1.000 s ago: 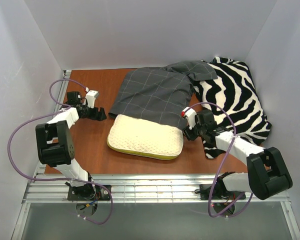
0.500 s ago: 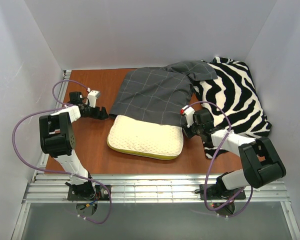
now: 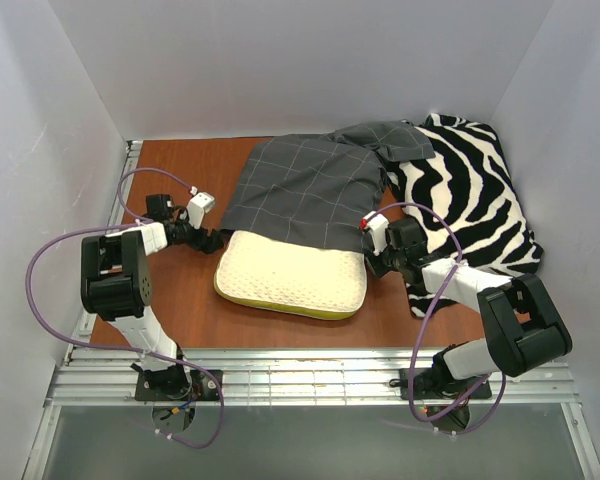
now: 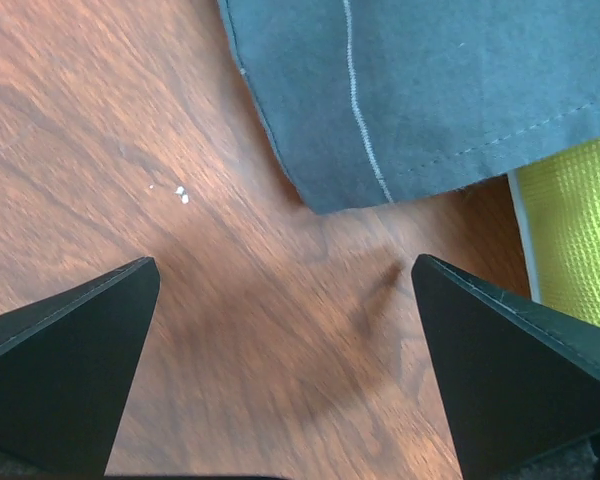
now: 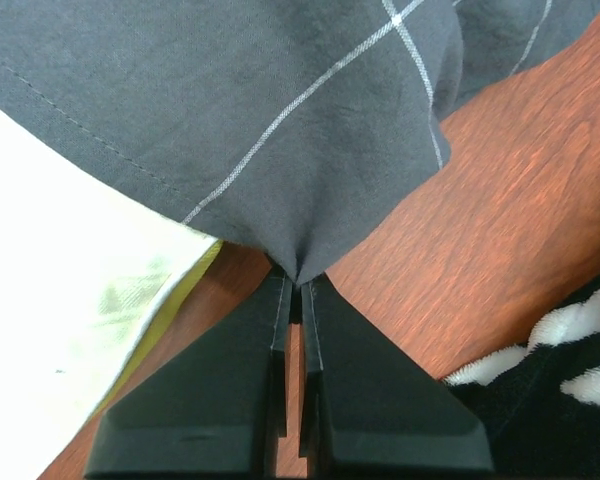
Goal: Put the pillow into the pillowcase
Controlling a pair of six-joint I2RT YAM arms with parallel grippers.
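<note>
- Right pincer [image 5: 298, 285] was pinched shut on a small peak of the dark grey cloth pillowcase with thin light grid lines [image 5: 230, 110], at its near right corner.
- Left pincer [image 4: 285, 262] stood wide open and held nothing, low over the brown wooden table [image 4: 180, 120], with the pillowcase's near left corner just ahead of its fingers.
- Between the 2 arms lay the cream-white dimpled foam pillow with a yellow-green side edge [image 3: 290, 275], flat on the table towards the near side; the pillowcase hem lay over its far long edge.
- Whether that edge sat inside the opening or only under the cloth, I could not tell.
- The pillowcase looked light and limp to me, likely to sag and fold wherever it was not held, so a pinch at each hem corner seemed the way to keep the mouth open.
- The pillow looked soft yet bulky; I judged it would squash under a grip and drag on the cloth, so it seemed best taken by its near long edge.
- Black-and-white zebra-striped fabric [image 3: 470, 210] lay bunched at the right, touching the pillowcase's far corner.
</note>
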